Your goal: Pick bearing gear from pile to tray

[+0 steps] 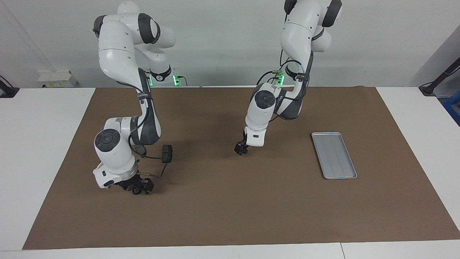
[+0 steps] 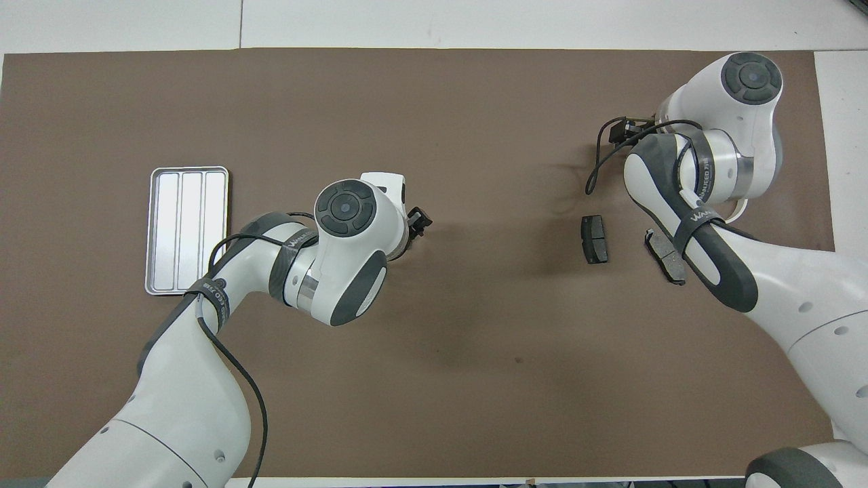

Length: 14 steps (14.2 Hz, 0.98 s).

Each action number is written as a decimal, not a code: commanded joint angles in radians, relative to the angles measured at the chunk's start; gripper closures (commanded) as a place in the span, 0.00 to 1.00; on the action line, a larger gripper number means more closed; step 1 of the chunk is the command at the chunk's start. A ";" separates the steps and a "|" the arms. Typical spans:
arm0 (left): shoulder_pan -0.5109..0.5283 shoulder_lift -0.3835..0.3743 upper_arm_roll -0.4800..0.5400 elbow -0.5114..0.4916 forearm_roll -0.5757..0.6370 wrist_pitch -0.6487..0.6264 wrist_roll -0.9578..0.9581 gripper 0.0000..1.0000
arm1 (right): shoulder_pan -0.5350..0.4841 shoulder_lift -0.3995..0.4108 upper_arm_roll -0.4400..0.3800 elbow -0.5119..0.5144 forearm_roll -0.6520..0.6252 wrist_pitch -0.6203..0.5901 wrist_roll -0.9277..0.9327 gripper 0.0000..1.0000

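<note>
Jaws on my left gripper (image 1: 241, 152) sit low at a small black piece mid-surface; whether they grip it I cannot tell. My right gripper (image 1: 138, 189) straddles a black round piece (image 1: 136, 191) by the brake pads (image 2: 595, 239). Tray (image 1: 334, 154) lies well apart.

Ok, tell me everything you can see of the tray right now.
The tray is a flat, rectangular, silver metal piece with rounded corners, a low raised rim and faint lengthwise ridges dividing it into three strips. It lies flat on the brown mat toward the left arm's end of the table, its long side running away from the robots. Nothing lies in it and nothing touches it; in the overhead view part of the left arm passes over its nearer corner.
</note>
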 commanded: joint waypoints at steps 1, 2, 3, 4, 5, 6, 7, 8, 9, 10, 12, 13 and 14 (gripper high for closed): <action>-0.015 -0.006 0.015 -0.025 0.010 0.036 -0.019 0.16 | -0.019 0.006 0.014 -0.014 -0.001 0.029 0.018 0.17; -0.015 -0.006 0.015 -0.025 0.010 0.036 -0.019 0.24 | -0.026 0.009 0.014 -0.014 -0.001 0.034 0.017 0.20; -0.012 -0.006 0.015 -0.025 0.010 0.036 -0.019 0.33 | -0.027 0.009 0.014 -0.019 -0.001 0.043 0.015 0.24; -0.011 -0.006 0.015 -0.025 0.010 0.036 -0.019 0.42 | -0.027 0.009 0.014 -0.020 -0.001 0.041 0.016 0.30; -0.011 -0.006 0.015 -0.024 0.010 0.036 -0.018 0.52 | -0.027 0.009 0.014 -0.019 -0.001 0.038 0.016 0.36; -0.009 -0.006 0.015 -0.022 0.010 0.034 -0.018 0.62 | -0.027 0.009 0.014 -0.019 -0.001 0.032 0.015 0.45; -0.006 -0.006 0.015 -0.021 0.010 0.034 -0.018 0.71 | -0.027 0.009 0.014 -0.019 -0.001 0.029 0.016 0.51; -0.006 -0.006 0.015 -0.019 0.010 0.034 -0.018 0.81 | -0.029 0.009 0.014 -0.019 -0.001 0.028 0.016 0.61; -0.006 -0.006 0.015 -0.019 0.010 0.036 -0.018 0.92 | -0.027 0.009 0.014 -0.019 -0.001 0.026 0.015 0.70; -0.006 -0.006 0.015 -0.019 0.010 0.034 -0.018 1.00 | -0.029 0.009 0.014 -0.019 0.002 0.025 0.015 0.80; -0.006 -0.006 0.018 -0.013 0.010 0.010 -0.018 1.00 | -0.027 0.008 0.015 -0.019 0.002 0.015 0.015 1.00; -0.004 -0.007 0.021 0.002 0.011 -0.028 -0.018 1.00 | -0.027 0.008 0.015 -0.019 0.002 0.011 0.013 1.00; 0.000 -0.007 0.023 0.033 0.019 -0.091 -0.016 1.00 | -0.027 0.008 0.015 -0.017 0.001 0.006 0.013 1.00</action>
